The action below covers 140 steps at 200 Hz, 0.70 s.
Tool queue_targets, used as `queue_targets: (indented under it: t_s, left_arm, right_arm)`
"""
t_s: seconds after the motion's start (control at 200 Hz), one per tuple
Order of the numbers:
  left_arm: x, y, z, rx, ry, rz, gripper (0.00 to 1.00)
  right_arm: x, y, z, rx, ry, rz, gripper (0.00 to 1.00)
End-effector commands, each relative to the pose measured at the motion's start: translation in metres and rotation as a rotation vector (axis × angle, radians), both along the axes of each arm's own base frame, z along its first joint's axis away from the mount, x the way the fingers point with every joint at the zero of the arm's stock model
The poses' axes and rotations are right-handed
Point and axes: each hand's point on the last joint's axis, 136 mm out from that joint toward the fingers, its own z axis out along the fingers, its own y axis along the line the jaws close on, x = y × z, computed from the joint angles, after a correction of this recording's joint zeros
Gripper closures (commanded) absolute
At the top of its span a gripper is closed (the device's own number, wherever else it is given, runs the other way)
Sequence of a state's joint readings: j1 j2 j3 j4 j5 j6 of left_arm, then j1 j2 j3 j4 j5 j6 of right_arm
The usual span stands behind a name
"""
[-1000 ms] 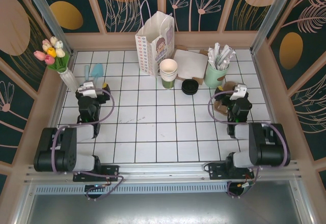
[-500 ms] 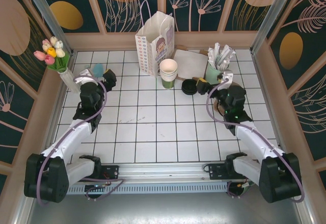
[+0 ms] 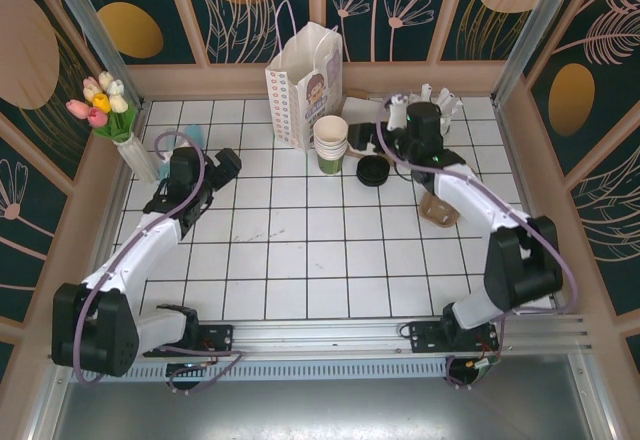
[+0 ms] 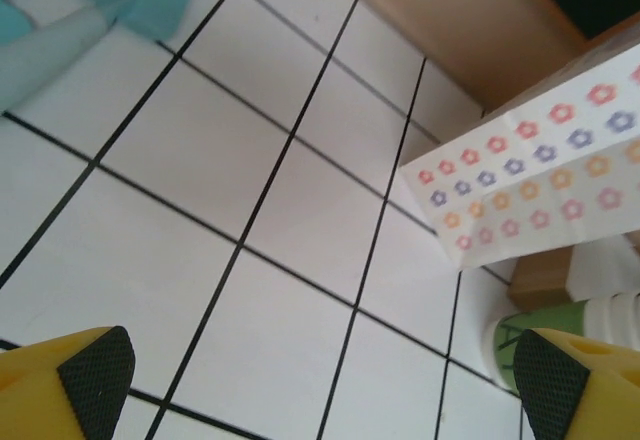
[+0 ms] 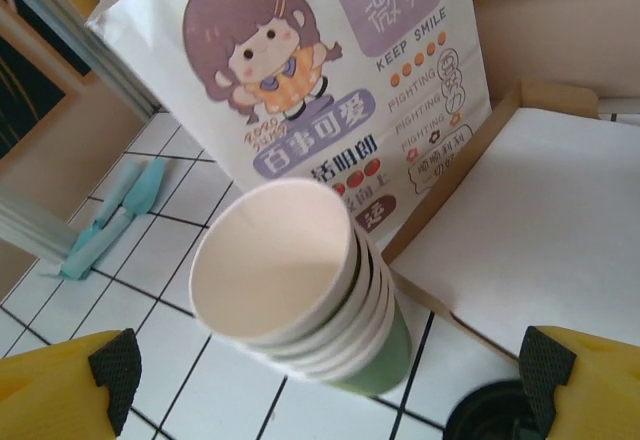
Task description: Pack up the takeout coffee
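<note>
The stacked cream cups stand on the bench point(image 3: 300, 260) outside the white bag point(image 3: 303, 85), just beside the black lid. Nothing is packed yet. The right claw point(image 5: 330, 370) hovers near the cups, spread and empty. The left claw point(image 4: 320, 370), likewise spread, faces the bag.

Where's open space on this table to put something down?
Bare: the wide tiles on the near side of the cup stack, between left arm and right arm, and the patch left of the white bag. Crowded: around bag, cups, black lid and cardboard tray at the back.
</note>
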<state>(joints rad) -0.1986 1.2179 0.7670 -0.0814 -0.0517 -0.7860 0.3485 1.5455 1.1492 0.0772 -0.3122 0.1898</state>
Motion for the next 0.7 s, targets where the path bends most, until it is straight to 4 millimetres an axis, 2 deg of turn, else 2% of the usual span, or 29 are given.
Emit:
queue_targets:
  t_s: [0.0, 0.09, 0.15, 0.26, 0.345, 0.485, 0.616, 0.696]
  left_arm:
    - [0.002, -0.032, 0.004, -0.046, -0.008, -0.181, 0.01]
    - [0.003, -0.048, 0.006, -0.165, -0.021, -0.215, 0.01]
    - [0.003, -0.067, 0.013, -0.231, -0.055, -0.273, 0.01]
    - [0.002, -0.095, 0.018, -0.146, -0.031, -0.325, 0.01]
    - [0.002, -0.112, 0.020, -0.153, -0.019, -0.349, 0.01]
    - [0.007, -0.124, 0.023, -0.195, -0.049, -0.348, 0.01]
    - [0.017, -0.128, 0.028, -0.166, -0.075, -0.366, 0.01]
    - [0.024, -0.127, 0.029, -0.143, -0.077, -0.355, 0.01]
  right_arm:
    - [0.012, 0.007, -0.009, -0.080, 0.084, -0.023, 0.01]
    - [0.032, 0.007, -0.013, -0.116, 0.111, -0.068, 0.02]
    - [0.044, 0.006, -0.016, -0.140, 0.149, -0.095, 0.03]
    - [0.054, 0.013, -0.022, -0.176, 0.202, -0.101, 0.11]
    - [0.057, 0.017, -0.030, -0.209, 0.239, -0.101, 0.15]
    - [0.060, 0.026, -0.039, -0.244, 0.299, -0.072, 0.22]
    - [0.060, 0.039, -0.045, -0.267, 0.342, -0.043, 0.28]
    - [0.063, 0.039, -0.046, -0.310, 0.342, -0.064, 0.32]
